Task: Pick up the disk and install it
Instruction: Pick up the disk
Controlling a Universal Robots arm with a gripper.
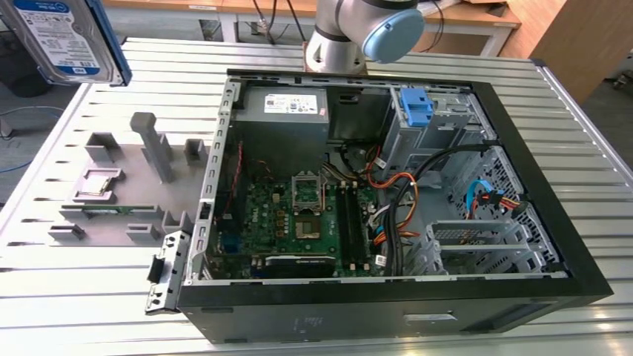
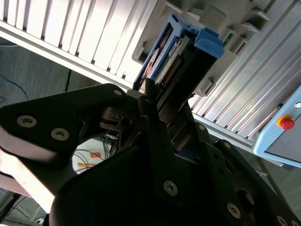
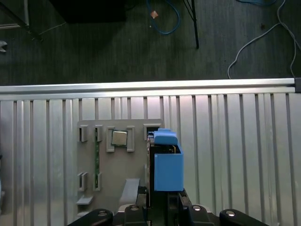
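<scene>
Exterior view: the disk point(image 1: 70, 37) hangs in the air, at 10 o'clock from the open computer case point(image 1: 396, 193).
Second wrist view: the gripper point(image 2: 165, 101) has its jaws clamped on the disk's sides.
First wrist view: the disk is over the edge of the grey fixture point(image 3: 117, 165) on the slatted table point(image 3: 235, 141).

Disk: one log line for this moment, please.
disk: held aloft | gripper: shut on disk | below: grey fixture | computer case: open
</scene>
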